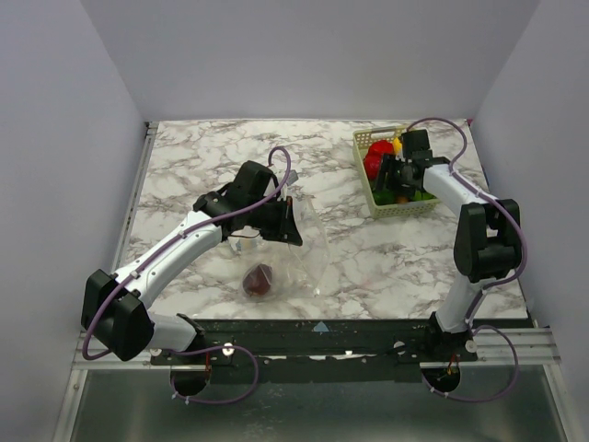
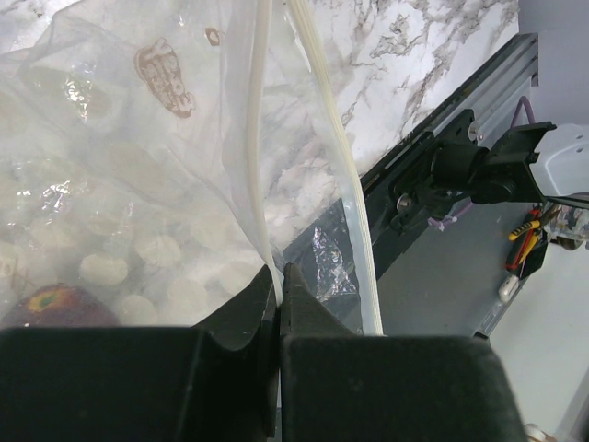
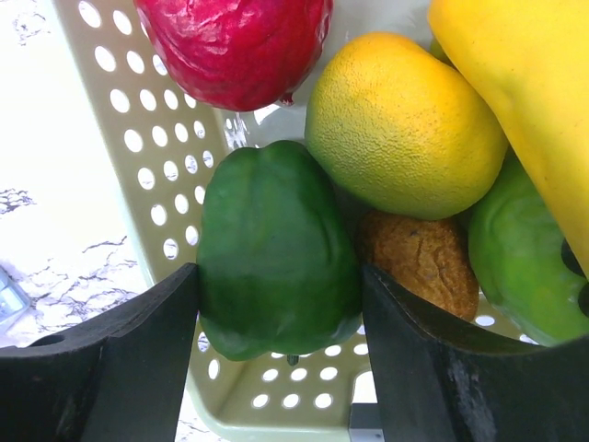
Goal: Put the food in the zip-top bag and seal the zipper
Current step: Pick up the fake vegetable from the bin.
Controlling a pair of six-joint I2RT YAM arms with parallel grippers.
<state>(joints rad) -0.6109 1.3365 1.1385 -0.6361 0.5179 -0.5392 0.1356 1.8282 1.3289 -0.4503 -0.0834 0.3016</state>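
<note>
The clear zip-top bag lies at the table's middle front, and a dark maroon fruit sits inside it. My left gripper is shut on the bag's mouth edge and holds it up. In the left wrist view the gripper pinches one zipper strip; the maroon fruit shows through the plastic. My right gripper is down in the basket. In the right wrist view it is closed on a green pepper, with a finger touching each side.
The pale green mesh basket stands at the back right. It also holds a red fruit, a yellow-orange citrus, a yellow piece, a brown piece and another green piece. Its perforated wall is left of the pepper.
</note>
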